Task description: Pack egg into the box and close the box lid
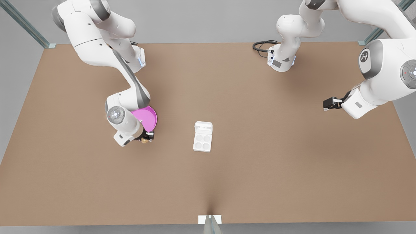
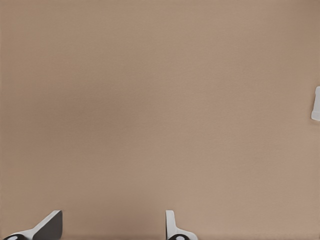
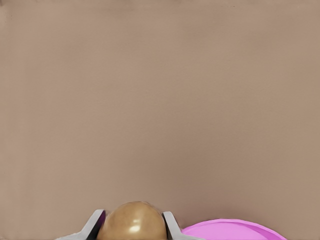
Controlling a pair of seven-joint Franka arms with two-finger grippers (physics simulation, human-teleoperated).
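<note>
gripping the egg (image 3: 134, 223) between its two fingers (image 3: 94, 226), the right claw (image 1: 147, 137) sits at the front view's left, just at the near edge of the pink plate (image 1: 148, 117). in the right wrist view the egg fills the gap between the fingers, both touching its sides, and the plate rim (image 3: 235, 229) shows just beside it over the brown counter (image 1: 260, 169). cannot tell if the egg is off the counter or resting on it.

next out, the box (image 1: 202, 142) sits mid counter, well apart from the plate, four cups all bare. the box lid (image 1: 203, 127) lies flipped open flat on the far side of the cups, hinged to them.

left claw (image 1: 329, 103) hangs at the front view's right, well apart from the box, arm waiting. in the left wrist view its fingers (image 2: 50, 226) stand wide apart with nothing between them, bare counter below, and a white sliver of the box (image 2: 316, 103) at the picture edge.
</note>
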